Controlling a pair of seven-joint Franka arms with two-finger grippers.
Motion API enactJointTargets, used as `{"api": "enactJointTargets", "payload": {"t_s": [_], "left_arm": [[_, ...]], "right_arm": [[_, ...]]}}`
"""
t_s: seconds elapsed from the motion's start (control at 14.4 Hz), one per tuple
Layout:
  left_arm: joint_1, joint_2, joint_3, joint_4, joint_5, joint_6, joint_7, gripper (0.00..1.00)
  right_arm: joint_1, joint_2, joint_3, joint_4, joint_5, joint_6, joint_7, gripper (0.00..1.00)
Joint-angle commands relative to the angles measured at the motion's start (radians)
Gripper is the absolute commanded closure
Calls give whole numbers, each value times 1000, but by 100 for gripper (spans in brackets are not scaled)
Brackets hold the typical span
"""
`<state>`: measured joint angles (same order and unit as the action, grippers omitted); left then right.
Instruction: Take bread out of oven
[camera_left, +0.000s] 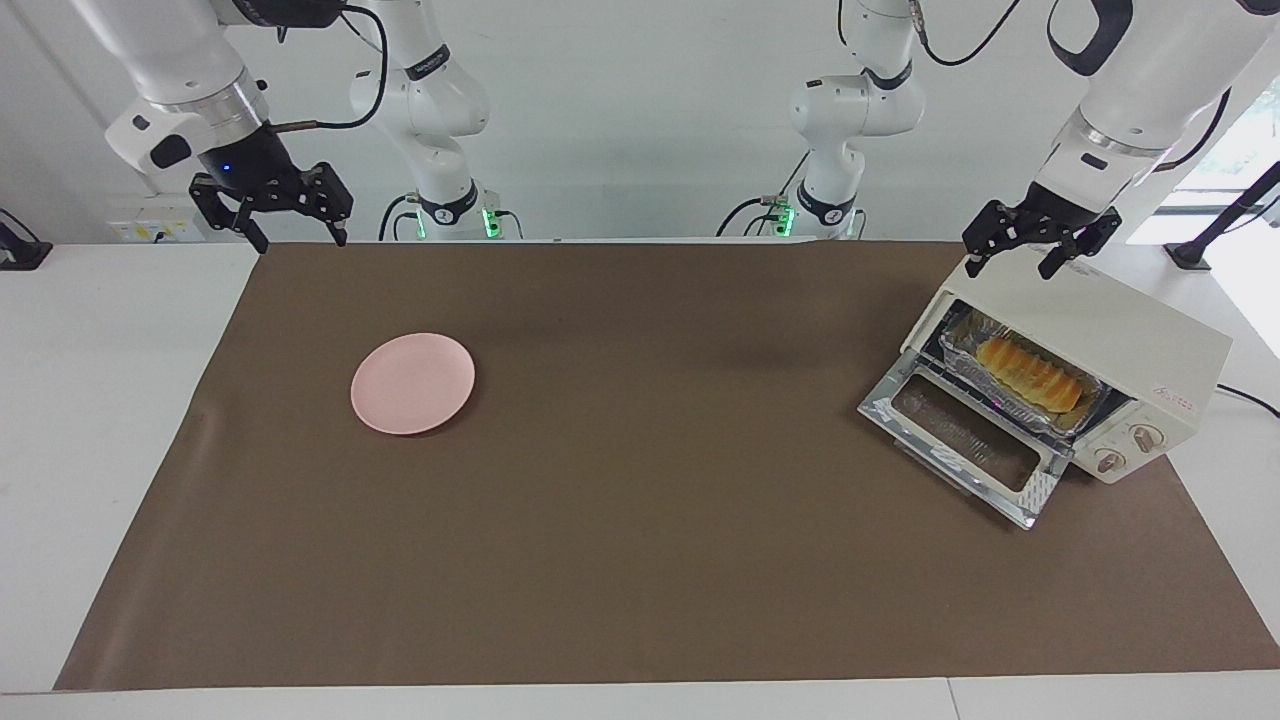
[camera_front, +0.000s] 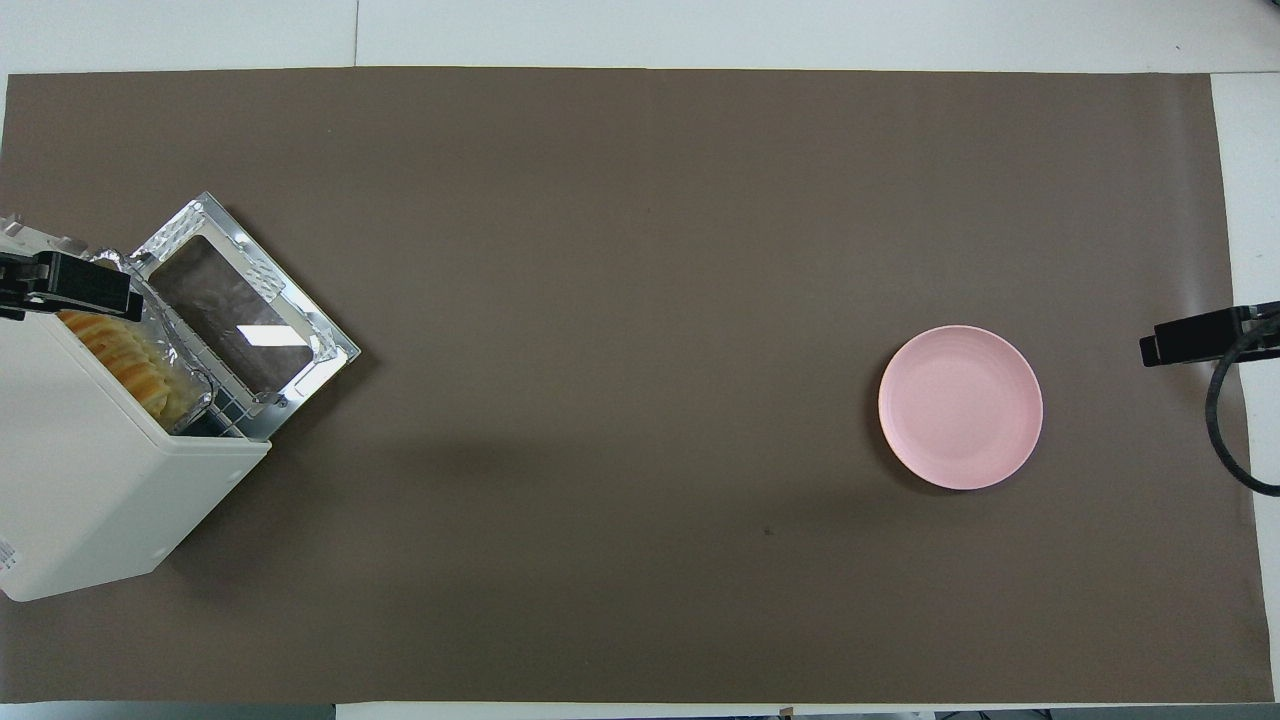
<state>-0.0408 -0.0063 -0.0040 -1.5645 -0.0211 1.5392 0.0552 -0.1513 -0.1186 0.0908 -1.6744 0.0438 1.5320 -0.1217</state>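
The cream-white oven (camera_left: 1100, 340) stands at the left arm's end of the table with its glass door (camera_left: 960, 440) dropped open. The golden ridged bread (camera_left: 1030, 375) lies inside in a crinkled foil tray (camera_left: 968, 330) on the rack. In the overhead view the oven (camera_front: 90, 480), its door (camera_front: 240, 320) and part of the bread (camera_front: 125, 365) show. My left gripper (camera_left: 1012, 268) hangs open and empty over the oven's top edge above the opening; it also shows in the overhead view (camera_front: 65, 287). My right gripper (camera_left: 300, 240) waits open and empty, raised at the right arm's end (camera_front: 1190, 338).
A pink plate (camera_left: 412, 383) lies empty on the brown mat (camera_left: 640, 560) toward the right arm's end; it also shows in the overhead view (camera_front: 960, 407). A cable runs from the oven off the table's end (camera_left: 1250, 398).
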Motion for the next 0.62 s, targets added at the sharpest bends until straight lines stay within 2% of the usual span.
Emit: {"api": "enactJointTargets", "payload": {"t_s": [0.0, 0.55], "left_arm": [[13, -23, -7, -29, -10, 21, -8, 0], [44, -24, -2, -40, -10, 51, -18, 0]], "right_arm": [[-14, -6, 9, -8, 15, -6, 2, 0], [-14, -6, 9, -8, 15, -6, 2, 0]]}}
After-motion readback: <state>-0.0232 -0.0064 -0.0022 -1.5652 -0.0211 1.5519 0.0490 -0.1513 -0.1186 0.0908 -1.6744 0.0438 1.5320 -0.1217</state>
